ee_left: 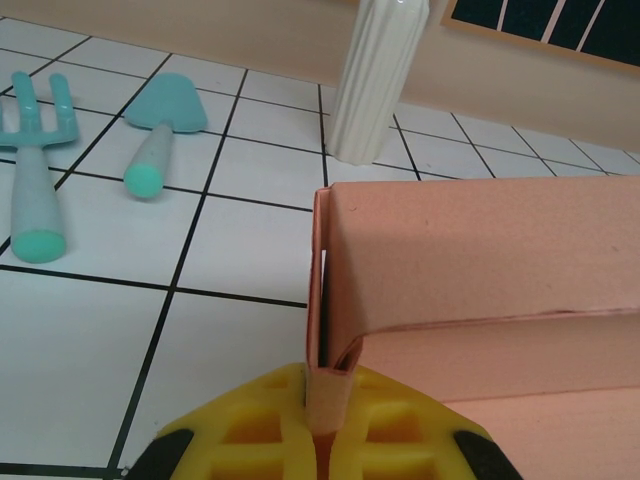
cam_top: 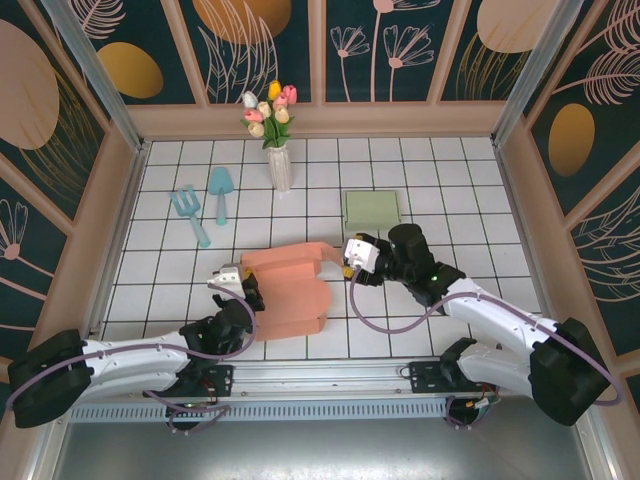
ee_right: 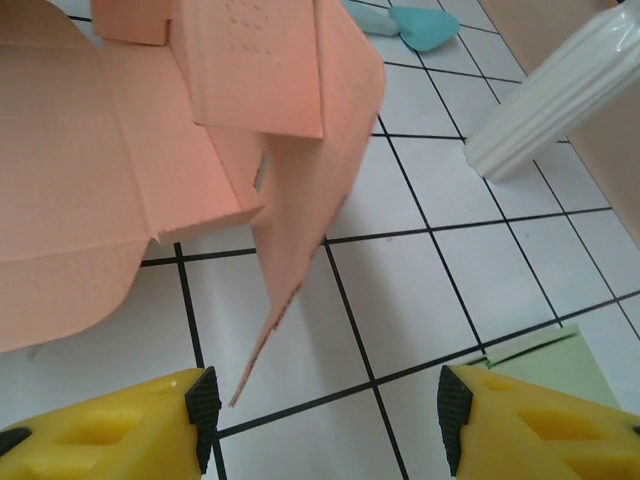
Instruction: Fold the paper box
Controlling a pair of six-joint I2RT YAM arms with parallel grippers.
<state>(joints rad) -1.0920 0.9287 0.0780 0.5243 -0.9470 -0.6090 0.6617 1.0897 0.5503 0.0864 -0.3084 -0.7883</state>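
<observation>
At the far left we see a teal rake (cam_top: 190, 214) and a teal trowel (cam_top: 220, 192) lying side by side on the tiled table (cam_top: 450, 180), at about ten o'clock from the paper box (cam_top: 285, 285). Our left gripper (cam_top: 232, 284) is clenched on the box's left edge, a thin strip of cardboard pinched between its yellow fingers (ee_left: 260, 400). The box lies mid-table, partly folded, one wall standing. A white vase (cam_top: 279, 165) of tulips stands at its twelve o'clock. The right gripper (cam_top: 352, 262), at the box's three o'clock, has its jaws spread and holds nothing; whether the loose flap (ee_right: 300, 230) ahead touches it, we cannot quite tell. A green square (cam_top: 372, 209) lies at two o'clock.
</observation>
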